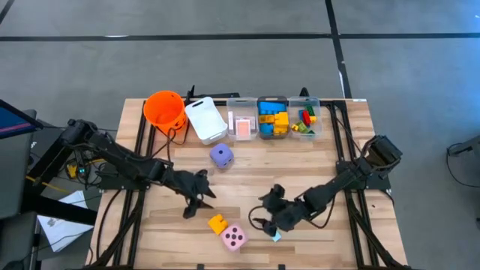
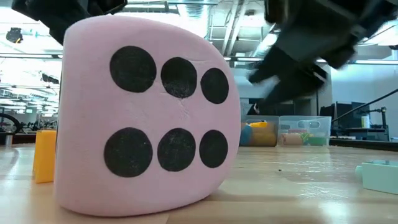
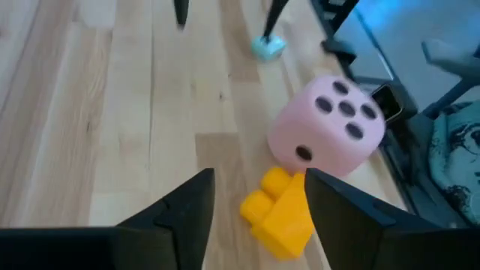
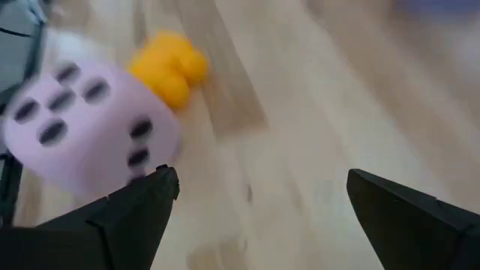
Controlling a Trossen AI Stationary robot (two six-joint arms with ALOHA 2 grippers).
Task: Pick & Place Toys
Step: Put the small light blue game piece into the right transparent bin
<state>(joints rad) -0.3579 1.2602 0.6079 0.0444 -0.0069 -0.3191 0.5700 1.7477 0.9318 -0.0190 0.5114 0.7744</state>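
Left gripper (image 1: 196, 201): I see it low over the table's middle, fingers spread and holding nothing. In its wrist view the yellow brick (image 3: 279, 215) lies just ahead of the fingertips, partly behind one finger (image 3: 339, 202).
Right gripper (image 1: 271, 222): I have it low on the right of the near table, fingers wide apart and empty. The pale blue brick (image 1: 275, 236) sits behind its tips.
Pink die (image 1: 234, 238): on the table near the front edge, between the two grippers, touching or just beside the yellow brick (image 1: 218, 223). In the low view it fills the left half, six dots facing the camera (image 2: 149, 112).
Yellow brick: on bare wood, just up and left of the pink die in the high view.
Pale blue brick: on the table right of the die; in the low view it shows at the right edge (image 2: 379, 174).
Purple die (image 1: 221, 155): alone on the wood, nearer the bins than the grippers.
Bins: a white bin (image 1: 205, 120) and three clear ones in a row at the far edge; one holds pink cards (image 1: 243, 126), one blue and yellow bricks (image 1: 273, 118), one mixed bricks (image 1: 306, 120).
Bucket (image 1: 164, 111): orange, at the left end of that row, upright.
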